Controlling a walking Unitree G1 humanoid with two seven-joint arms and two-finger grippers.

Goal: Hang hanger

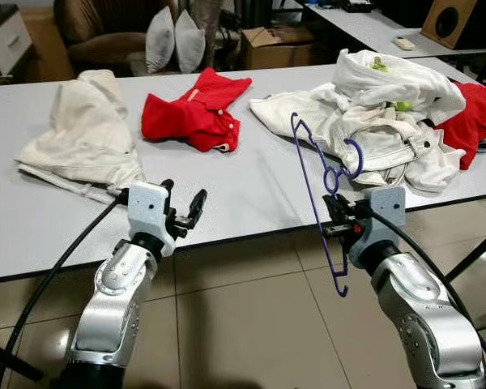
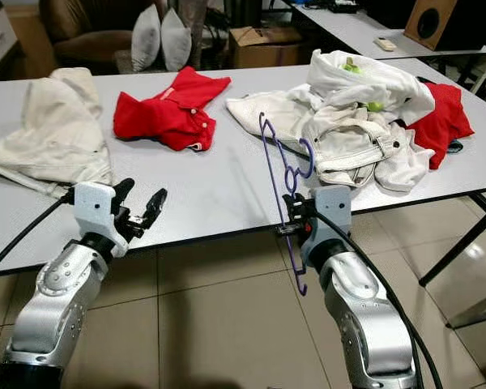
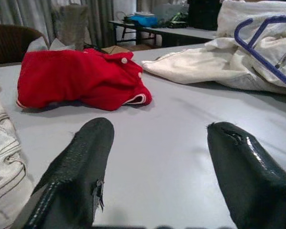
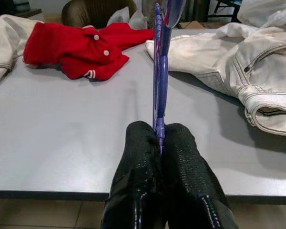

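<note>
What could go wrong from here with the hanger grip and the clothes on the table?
1. The right end effector pinches the thin hanger edge-on near one spot, so it may twist or slip in the grip.
2. The hanger's hook sits close to the white jacket; moving forward could snag it and drag the pile.
3. The left end effector is open at the table edge and might bump it.

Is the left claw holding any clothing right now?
No, the left claw is open above the bare table, with the red shirt lying apart ahead of it.
</note>
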